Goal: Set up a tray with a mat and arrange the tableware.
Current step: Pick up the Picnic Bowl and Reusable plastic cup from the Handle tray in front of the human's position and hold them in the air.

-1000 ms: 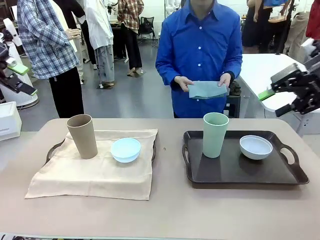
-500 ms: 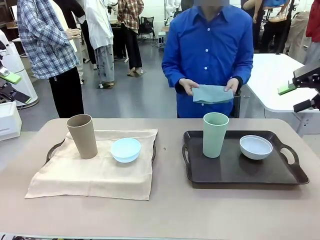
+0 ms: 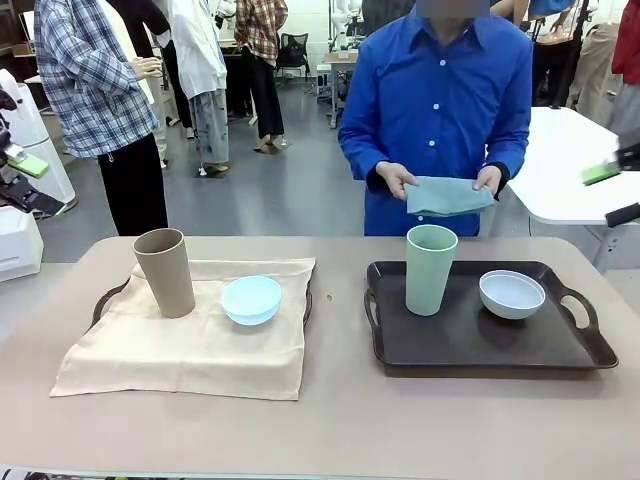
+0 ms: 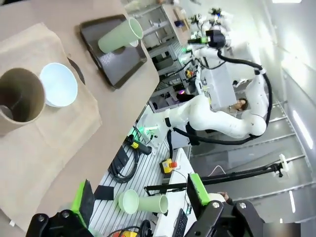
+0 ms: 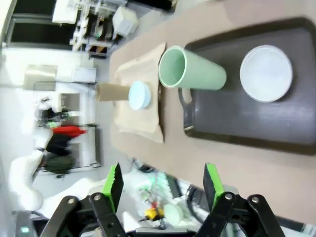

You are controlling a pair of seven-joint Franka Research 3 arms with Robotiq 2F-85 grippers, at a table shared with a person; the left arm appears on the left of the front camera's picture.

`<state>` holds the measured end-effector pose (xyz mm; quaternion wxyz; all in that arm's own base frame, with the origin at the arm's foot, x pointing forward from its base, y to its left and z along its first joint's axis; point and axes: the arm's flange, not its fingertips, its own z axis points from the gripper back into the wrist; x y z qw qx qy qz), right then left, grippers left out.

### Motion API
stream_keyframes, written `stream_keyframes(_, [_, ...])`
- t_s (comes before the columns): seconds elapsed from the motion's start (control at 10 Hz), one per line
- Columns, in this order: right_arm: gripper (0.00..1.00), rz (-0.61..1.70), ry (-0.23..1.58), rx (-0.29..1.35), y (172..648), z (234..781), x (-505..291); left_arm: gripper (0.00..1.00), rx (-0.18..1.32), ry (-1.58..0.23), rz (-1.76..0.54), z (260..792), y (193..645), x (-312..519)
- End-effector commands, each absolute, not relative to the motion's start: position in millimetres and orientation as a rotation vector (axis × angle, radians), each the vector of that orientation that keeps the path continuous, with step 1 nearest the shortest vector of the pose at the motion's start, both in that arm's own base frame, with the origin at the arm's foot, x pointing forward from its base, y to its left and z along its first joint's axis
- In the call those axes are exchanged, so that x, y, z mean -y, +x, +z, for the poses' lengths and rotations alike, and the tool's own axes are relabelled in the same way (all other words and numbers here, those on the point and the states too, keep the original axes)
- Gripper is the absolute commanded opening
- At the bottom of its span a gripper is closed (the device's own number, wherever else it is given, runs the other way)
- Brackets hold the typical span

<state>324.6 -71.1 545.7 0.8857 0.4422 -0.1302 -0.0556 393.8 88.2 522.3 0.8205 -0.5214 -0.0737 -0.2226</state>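
A beige mat [image 3: 200,340] covers the left tray [image 3: 105,300]; a tan cup [image 3: 166,272] and a light blue bowl [image 3: 251,299] stand on it. On the bare dark right tray [image 3: 470,340] stand a pale green cup [image 3: 430,268] and a white bowl [image 3: 511,293]. Behind the table a person holds a folded blue-grey cloth [image 3: 445,195] in both hands. My left gripper [image 3: 30,183] hangs open at the far left edge, my right gripper [image 3: 613,193] open at the far right edge, both high and away from the trays. The wrist views show each gripper [image 4: 140,197] [image 5: 163,185] open and empty.
A white box [image 3: 18,240] sits beside the table's left end, and a white table [image 3: 560,160] stands behind on the right. Several people stand farther back. Bare tabletop [image 3: 330,430] runs along the front edge and between the trays.
Both grippers have drawn outward toward the picture's edges. The person with the cloth has shifted to the right. The cups, bowls and trays have not moved.
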Motion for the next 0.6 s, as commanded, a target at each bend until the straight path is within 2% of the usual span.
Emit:
stream_keyframes(0.0, [0.85, -0.127, 0.969, 0.191, 327.8, 559.3, 127.1, 1.0, 0.187, -1.145, -0.406, 507.6, 385.6, -102.6])
stream_keyframes(0.2, [0.85, -0.115, 0.984, 0.139, 324.2, 554.7, 156.2, 1.0, 0.235, -1.235, -0.316, 503.6, 384.9, -126.4])
stream_keyframes(0.5, [0.85, -0.154, 1.016, 0.111, 325.6, 532.6, 161.9, 1.0, 0.38, -1.241, -0.214, 506.2, 392.5, -142.3])
